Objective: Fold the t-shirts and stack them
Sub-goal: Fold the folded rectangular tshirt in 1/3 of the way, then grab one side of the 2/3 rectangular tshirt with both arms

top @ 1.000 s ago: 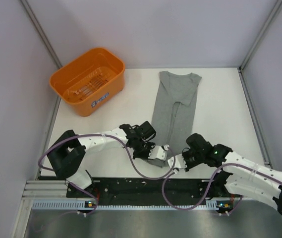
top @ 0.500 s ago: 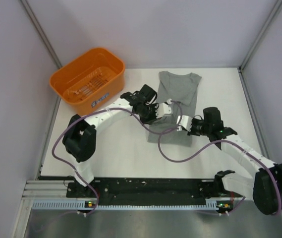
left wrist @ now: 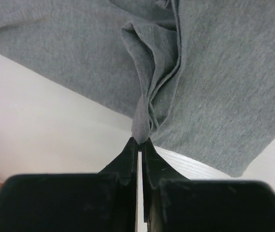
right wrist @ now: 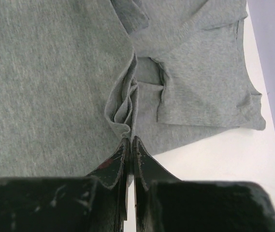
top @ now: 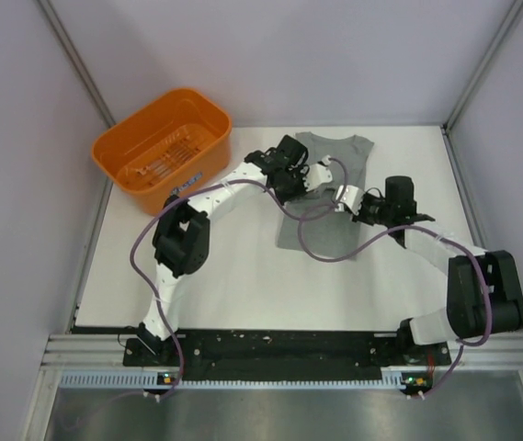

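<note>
The grey t-shirt (top: 322, 235) lies on the white table (top: 215, 276), its near part doubled over toward the collar end (top: 339, 147). My left gripper (top: 314, 176) is shut on a bunched pinch of the t-shirt's edge; in the left wrist view the fabric (left wrist: 214, 72) puckers up from the closed tips of that gripper (left wrist: 140, 140). Just to its right, my right gripper (top: 346, 198) is shut on a second pinch. In the right wrist view its tips (right wrist: 130, 139) hold a gathered fold of the t-shirt (right wrist: 45, 72), with a sleeve (right wrist: 209, 92) beyond.
An orange plastic basket (top: 163, 147) stands at the far left of the table, holding no shirts. Grey walls enclose the left, far and right sides. Purple cables loop from both arms over the shirt.
Both grippers have carried the shirt's near hem from the table's near edge toward the far end, doubling the shirt over itself. Both arms have stretched out.
</note>
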Action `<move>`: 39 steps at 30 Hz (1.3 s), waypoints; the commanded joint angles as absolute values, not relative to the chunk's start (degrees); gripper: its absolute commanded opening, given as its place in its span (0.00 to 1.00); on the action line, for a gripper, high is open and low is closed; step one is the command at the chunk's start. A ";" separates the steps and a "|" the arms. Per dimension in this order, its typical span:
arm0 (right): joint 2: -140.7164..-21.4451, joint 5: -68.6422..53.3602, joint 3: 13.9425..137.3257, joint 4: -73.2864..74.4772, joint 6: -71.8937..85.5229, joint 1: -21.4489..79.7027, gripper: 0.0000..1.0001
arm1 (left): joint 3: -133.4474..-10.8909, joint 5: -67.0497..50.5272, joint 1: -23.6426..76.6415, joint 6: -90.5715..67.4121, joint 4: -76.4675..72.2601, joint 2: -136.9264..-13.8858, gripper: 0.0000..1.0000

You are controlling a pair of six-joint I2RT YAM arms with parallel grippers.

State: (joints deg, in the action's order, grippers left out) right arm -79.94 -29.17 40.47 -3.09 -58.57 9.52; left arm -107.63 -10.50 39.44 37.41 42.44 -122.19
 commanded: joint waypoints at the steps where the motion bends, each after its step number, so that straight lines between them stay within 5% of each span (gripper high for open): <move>1: -82.87 -32.34 44.73 -5.37 -61.78 8.79 0.00 | -112.06 -8.18 39.20 36.91 42.01 -125.33 0.00; 8: -87.35 -31.12 46.49 -5.54 -62.84 8.79 0.00 | -112.15 -6.34 39.02 36.91 42.02 -128.40 0.00; 10: -88.94 -28.67 46.76 -7.19 -61.80 8.79 0.00 | -112.41 -4.49 38.94 36.56 40.53 -128.93 0.09; 14: -93.15 -21.72 46.23 -19.14 -55.82 8.18 0.37 | -112.85 3.93 38.32 35.25 31.67 -130.16 0.34; 16: -95.26 -19.61 48.24 -20.74 -53.36 7.82 0.39 | -116.08 8.07 37.36 33.85 28.75 -131.74 0.43; 22: -94.58 -13.26 56.86 -14.87 -45.53 7.38 0.39 | -128.41 6.43 33.23 30.05 34.45 -134.57 0.46; 26: -85.54 -26.33 51.44 -8.09 -53.06 7.38 0.40 | -113.09 -8.47 33.13 36.62 33.93 -123.69 0.45; 30: -74.47 -34.62 40.89 -4.24 -61.24 8.61 0.52 | -96.54 -27.22 33.57 47.97 34.19 -111.21 0.47; 39: -68.90 -16.61 31.29 15.90 -74.01 23.73 0.55 | -79.21 -31.82 38.31 61.25 34.99 -105.03 0.61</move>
